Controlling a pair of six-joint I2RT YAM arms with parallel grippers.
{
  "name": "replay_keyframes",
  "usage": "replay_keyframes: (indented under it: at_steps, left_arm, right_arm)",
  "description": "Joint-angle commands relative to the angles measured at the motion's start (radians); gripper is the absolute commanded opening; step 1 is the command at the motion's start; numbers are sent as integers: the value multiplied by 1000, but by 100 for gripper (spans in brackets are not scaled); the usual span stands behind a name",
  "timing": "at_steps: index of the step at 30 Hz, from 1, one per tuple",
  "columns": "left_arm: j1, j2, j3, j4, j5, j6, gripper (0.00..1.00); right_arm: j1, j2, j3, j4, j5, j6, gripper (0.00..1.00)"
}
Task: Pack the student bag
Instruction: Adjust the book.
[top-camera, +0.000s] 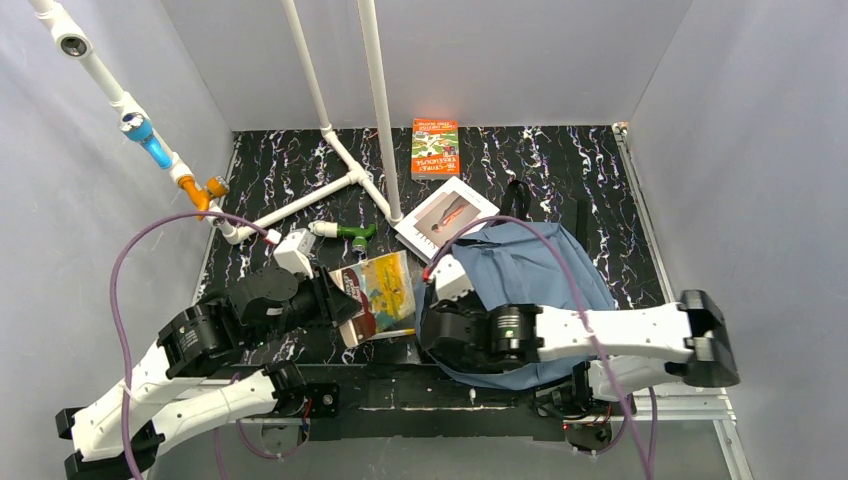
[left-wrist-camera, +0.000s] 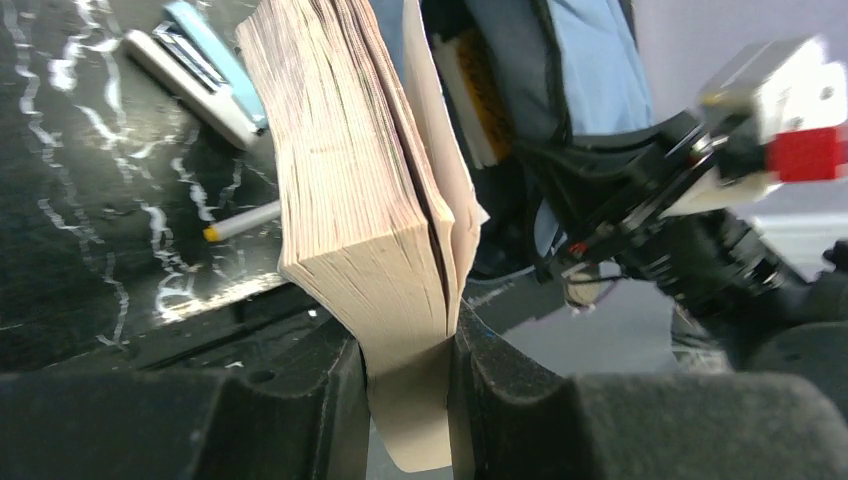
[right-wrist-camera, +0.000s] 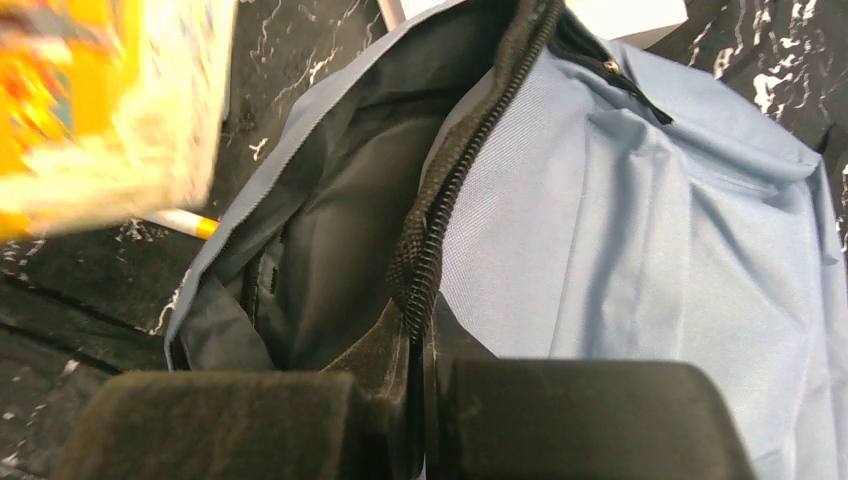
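Note:
The student bag (top-camera: 545, 268), slate-blue with a black zipper, lies on the table's right half, its mouth gaping toward the left. My right gripper (top-camera: 436, 326) is shut on the zipper edge of that opening; in the right wrist view its fingers (right-wrist-camera: 420, 370) pinch the black zipper band of the bag (right-wrist-camera: 640, 230), and the dark lining shows inside. My left gripper (top-camera: 343, 305) is shut on a thick paperback book (top-camera: 381, 292) with a yellow picture cover. The book (left-wrist-camera: 350, 190) is held up, tilted, between the jaws (left-wrist-camera: 405, 400), just left of the bag's mouth (left-wrist-camera: 590, 60).
An orange book (top-camera: 435, 148) and a white book (top-camera: 447, 218) lie behind the bag. A white pipe frame (top-camera: 330, 190) crosses the back left, with a green-tipped item (top-camera: 355, 232) and a white box (top-camera: 293, 252) near it. A pencil (left-wrist-camera: 240, 222) and a blue-white stapler-like object (left-wrist-camera: 200, 65) lie beside the book.

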Motion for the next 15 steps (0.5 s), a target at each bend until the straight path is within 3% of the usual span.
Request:
replay_keyframes:
  at_steps: [1, 7, 11, 15]
  left_arm:
    - [2, 43, 20, 197, 162, 30, 0]
    - [2, 164, -27, 324, 332, -17, 0]
    - [2, 203, -149, 575, 407, -149, 0]
    - [5, 279, -210, 722, 363, -274, 0]
  right_arm:
    - [2, -200, 2, 19, 73, -75, 1]
    - [-7, -414, -102, 100, 80, -54, 1]
    - [-7, -452, -116, 105, 88, -26, 1]
    - [-7, -466, -117, 120, 85, -28, 1]
